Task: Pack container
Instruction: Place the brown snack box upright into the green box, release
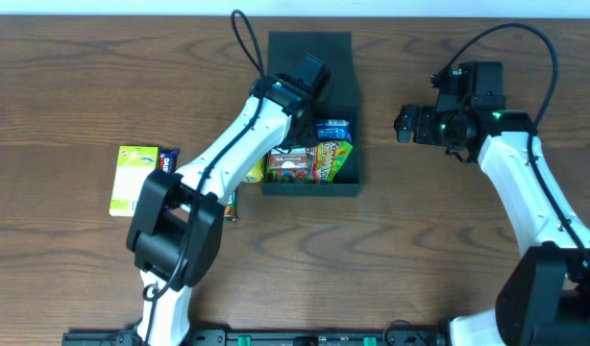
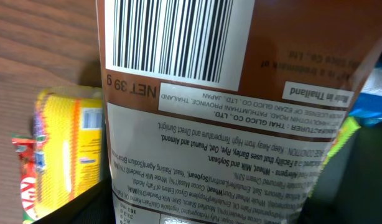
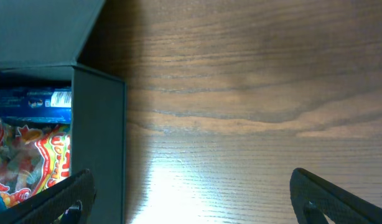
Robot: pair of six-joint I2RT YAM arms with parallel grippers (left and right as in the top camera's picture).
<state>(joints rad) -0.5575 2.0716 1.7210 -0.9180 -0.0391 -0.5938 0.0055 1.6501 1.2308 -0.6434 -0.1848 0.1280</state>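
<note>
Container (image 1: 311, 188) part-filled, packets (image 1: 134, 180) waiting on the table (image 1: 420, 250); we cannot tell whether our left gripper (image 1: 295, 135) grips the brown packet (image 2: 241, 124), right gripper (image 3: 203, 199) spread empty.

The brown glossy barcode-printed snack packet (image 2: 197, 93) is cut off top and bottom in the left wrist view. Overhead, the white left arm (image 1: 237, 135) hides the left claw and the left part of the dark teal-green matte box (image 1: 309, 188).
</note>
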